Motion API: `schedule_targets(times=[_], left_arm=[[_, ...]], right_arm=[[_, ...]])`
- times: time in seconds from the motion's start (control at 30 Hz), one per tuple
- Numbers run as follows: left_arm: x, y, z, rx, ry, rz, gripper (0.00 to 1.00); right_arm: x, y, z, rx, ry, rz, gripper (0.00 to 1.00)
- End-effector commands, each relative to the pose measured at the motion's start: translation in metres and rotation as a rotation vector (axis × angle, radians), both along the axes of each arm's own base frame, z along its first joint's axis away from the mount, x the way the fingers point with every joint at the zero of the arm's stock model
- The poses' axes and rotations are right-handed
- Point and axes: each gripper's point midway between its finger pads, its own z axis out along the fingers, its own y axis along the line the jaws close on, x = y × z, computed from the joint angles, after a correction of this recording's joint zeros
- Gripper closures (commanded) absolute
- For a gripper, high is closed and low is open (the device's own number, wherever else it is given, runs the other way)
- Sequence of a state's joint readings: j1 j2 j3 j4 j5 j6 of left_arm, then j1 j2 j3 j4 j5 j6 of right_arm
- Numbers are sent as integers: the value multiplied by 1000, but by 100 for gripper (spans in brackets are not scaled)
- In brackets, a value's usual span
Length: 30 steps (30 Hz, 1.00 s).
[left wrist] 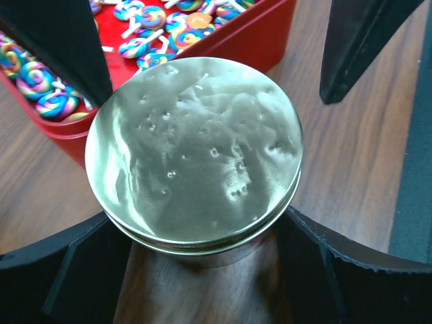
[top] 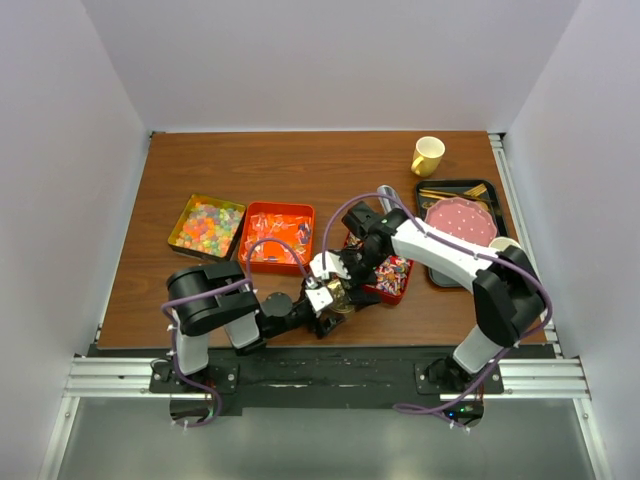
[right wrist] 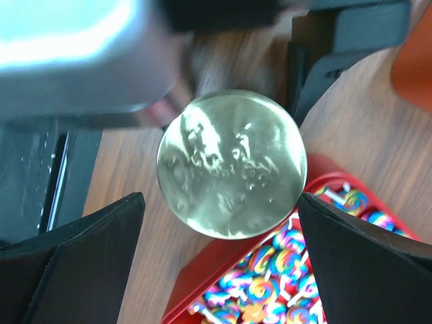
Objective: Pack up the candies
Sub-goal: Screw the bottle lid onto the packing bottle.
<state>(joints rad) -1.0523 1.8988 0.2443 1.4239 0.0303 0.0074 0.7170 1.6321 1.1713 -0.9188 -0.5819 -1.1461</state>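
My left gripper is clamped round the jar at frame centre, its gold lid on. My right gripper hangs over it, jaws wide, holding nothing. The swirled candies lie unpacked in the red tray upper left, so this looks like the lid-off step: next, the right jaws must drop level onto the lid rim.

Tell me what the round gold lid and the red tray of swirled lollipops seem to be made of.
The gold lid looks like thin polished metal: it mirrors the light and shows small dents and a rolled rim. The red tray is glossy and evenly coloured, so probably plastic or painted tin; the look leaves that open.
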Motion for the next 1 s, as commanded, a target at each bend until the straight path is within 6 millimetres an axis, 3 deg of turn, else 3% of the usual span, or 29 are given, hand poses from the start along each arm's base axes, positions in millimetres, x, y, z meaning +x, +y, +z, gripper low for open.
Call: schedule_targets(times=[0.0,0.3,0.43,0.57,0.7,0.97], left_arm=[[-2,17,-36,100,108,41,100],[-6,15,-41,108,128,9,100],[-8,14,-42,116,124,-6,100],[-14,11,-52,163,139,-35,100],[-20,8,-51,167,138,-67,100],[-21,7,-57,205,124,-97,100]], right_arm=[[-27,-21,4,-51,41,5,1],[-56,-59,7,-151,79,-34,1],[-42,-67,8,-146,46,-103,1],[-16,-48,22,-78,-11,-135,1],[4,-15,37,38,-28,-141,1],[5,12,24,74,-6,-64,1]])
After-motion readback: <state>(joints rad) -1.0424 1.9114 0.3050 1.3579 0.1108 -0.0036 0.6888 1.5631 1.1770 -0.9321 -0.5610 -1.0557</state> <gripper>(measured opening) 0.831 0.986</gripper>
